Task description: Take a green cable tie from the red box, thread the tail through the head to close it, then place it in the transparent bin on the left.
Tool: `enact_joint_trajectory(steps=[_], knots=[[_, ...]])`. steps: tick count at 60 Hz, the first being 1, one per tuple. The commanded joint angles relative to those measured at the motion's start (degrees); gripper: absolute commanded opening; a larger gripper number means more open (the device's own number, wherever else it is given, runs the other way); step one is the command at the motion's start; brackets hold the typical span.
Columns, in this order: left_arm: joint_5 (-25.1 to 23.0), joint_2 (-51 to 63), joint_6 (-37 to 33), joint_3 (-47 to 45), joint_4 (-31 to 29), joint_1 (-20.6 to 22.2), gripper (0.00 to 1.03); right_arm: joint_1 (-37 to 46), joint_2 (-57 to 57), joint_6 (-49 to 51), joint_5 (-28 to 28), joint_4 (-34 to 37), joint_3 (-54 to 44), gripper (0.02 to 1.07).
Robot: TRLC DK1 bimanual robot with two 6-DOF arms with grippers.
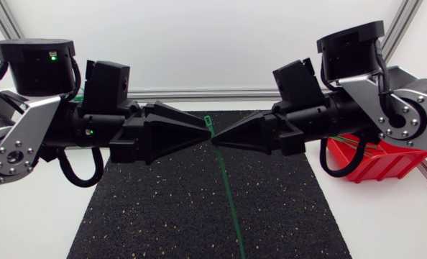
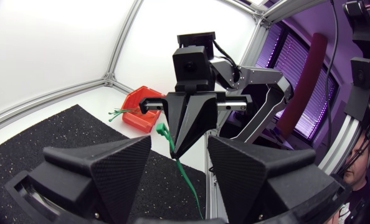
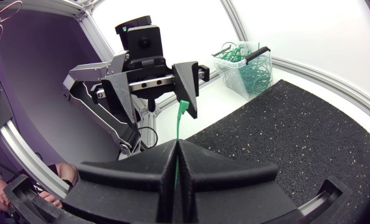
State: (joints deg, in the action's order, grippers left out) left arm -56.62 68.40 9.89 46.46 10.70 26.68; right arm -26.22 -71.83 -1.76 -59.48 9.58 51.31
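Observation:
A green cable tie (image 1: 224, 183) hangs over the black mat, its head (image 1: 208, 121) up and its tail running down toward the mat's front edge. My right gripper (image 1: 215, 141) is shut on the cable tie just below the head; in the left wrist view it (image 2: 177, 149) points at me with the tie (image 2: 172, 149) at its tip. My left gripper (image 1: 203, 137) faces it tip to tip, open. In the right wrist view the tie's head (image 3: 182, 109) stands close beside one of its fingers (image 3: 188, 87).
The red box (image 1: 372, 155) with more green ties sits at the right, behind my right arm. The transparent bin (image 3: 244, 62), holding several green ties, stands beyond the black mat (image 1: 163, 216) on the left.

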Motion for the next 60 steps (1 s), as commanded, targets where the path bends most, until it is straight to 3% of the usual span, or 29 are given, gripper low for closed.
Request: enact_joint_trajectory(steps=[1,8,14,24,60], knots=[[-0.51,1.03,2.06,0.65,1.52,0.83,0.55,-0.41,1.26,-1.49,0.42,-0.62,-1.65,0.08],[-0.51,1.38,2.06,0.48,1.78,1.62,0.55,-0.41,1.78,-2.11,0.68,-1.50,-2.09,0.08],[-0.51,1.74,2.50,0.48,2.48,1.80,0.41,-0.41,2.40,-2.81,0.86,-2.29,-2.53,0.08],[-0.51,2.09,3.38,0.39,3.19,2.42,0.33,-0.33,2.75,-3.16,1.21,-2.73,-2.79,0.08],[0.02,2.70,5.14,0.30,4.95,2.85,0.20,-0.94,3.81,-3.16,1.83,-2.90,-3.67,0.08]])
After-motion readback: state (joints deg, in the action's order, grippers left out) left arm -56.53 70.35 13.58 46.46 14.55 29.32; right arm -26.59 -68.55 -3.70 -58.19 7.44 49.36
